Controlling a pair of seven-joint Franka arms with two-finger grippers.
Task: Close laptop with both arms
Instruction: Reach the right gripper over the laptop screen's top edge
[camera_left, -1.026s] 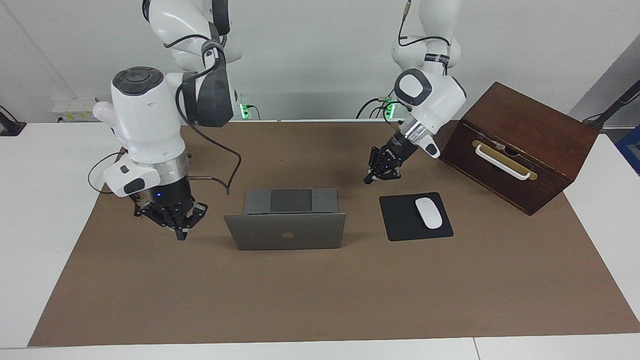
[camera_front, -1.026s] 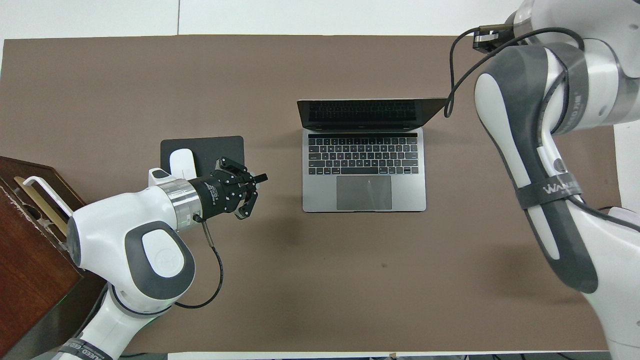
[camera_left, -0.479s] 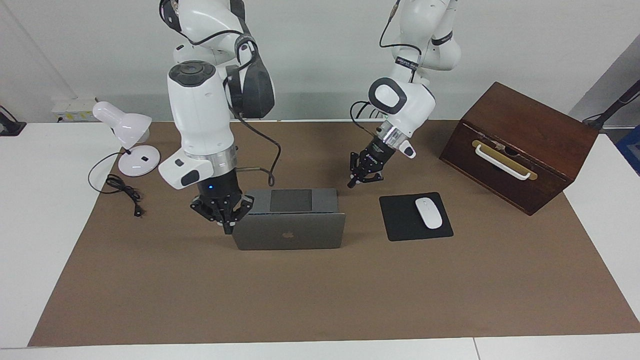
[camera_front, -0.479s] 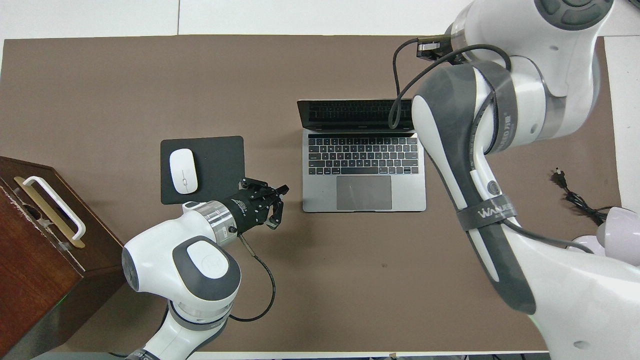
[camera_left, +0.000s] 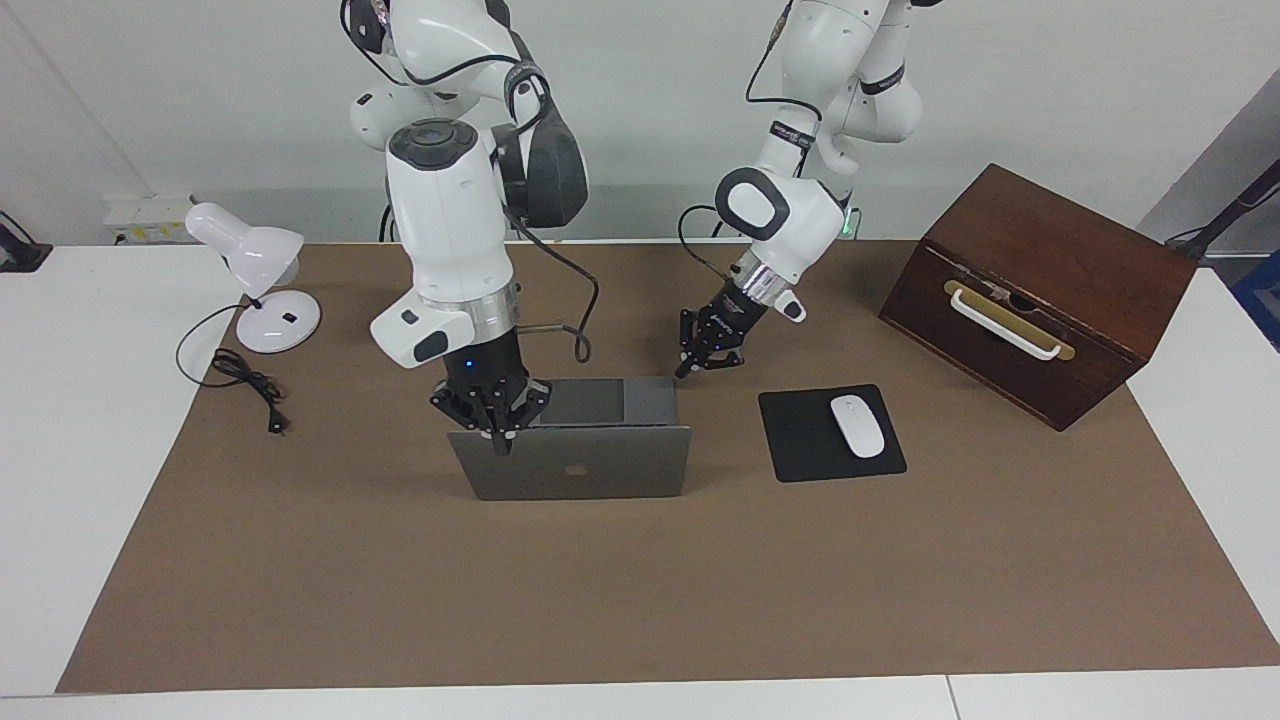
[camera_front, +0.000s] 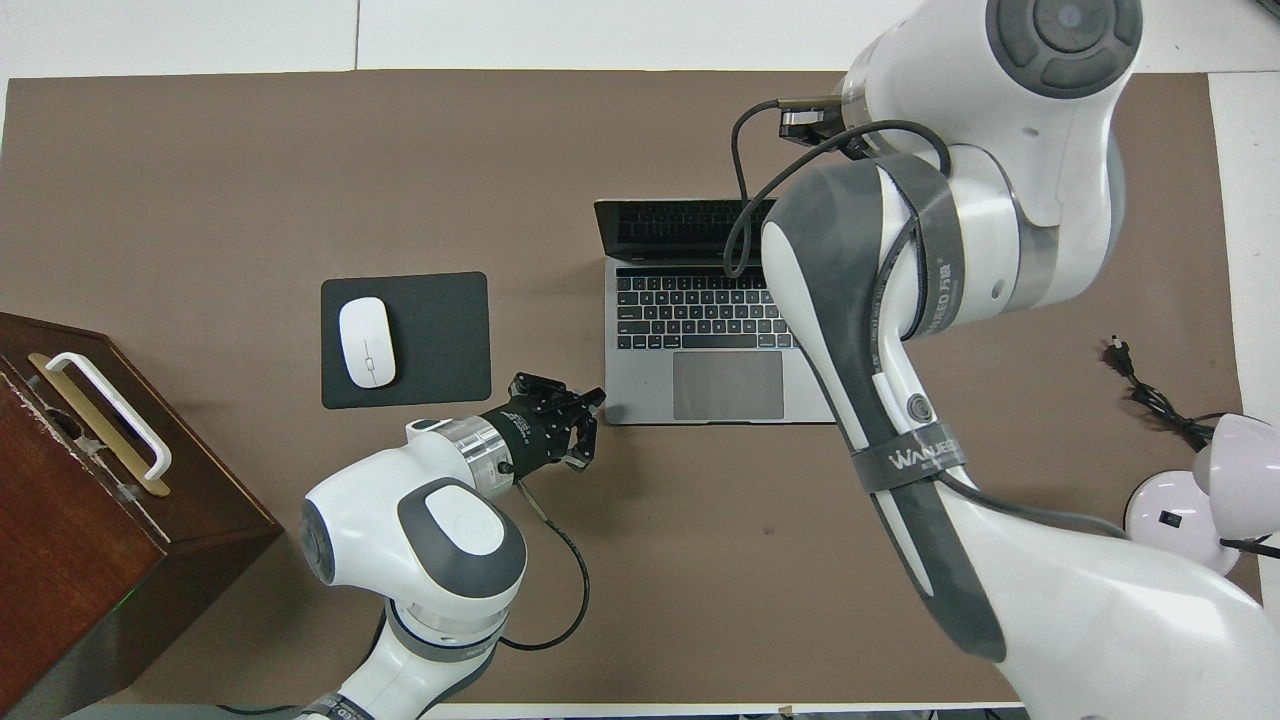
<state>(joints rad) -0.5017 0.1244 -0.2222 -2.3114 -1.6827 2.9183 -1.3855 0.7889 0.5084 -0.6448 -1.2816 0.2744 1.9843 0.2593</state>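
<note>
The laptop (camera_left: 570, 450) stands open mid-counter, lid upright. My right gripper (camera_left: 492, 418), fingers spread, hangs at the lid's top edge toward the right arm's end. My left gripper (camera_left: 708, 352), fingers closed too, hovers by the deck's corner nearest the mouse pad (camera_left: 830, 432). I'd steady the deck first, then tip the lid toward the keys slowly, pressing evenly so the hinge doesn't twist.
</note>
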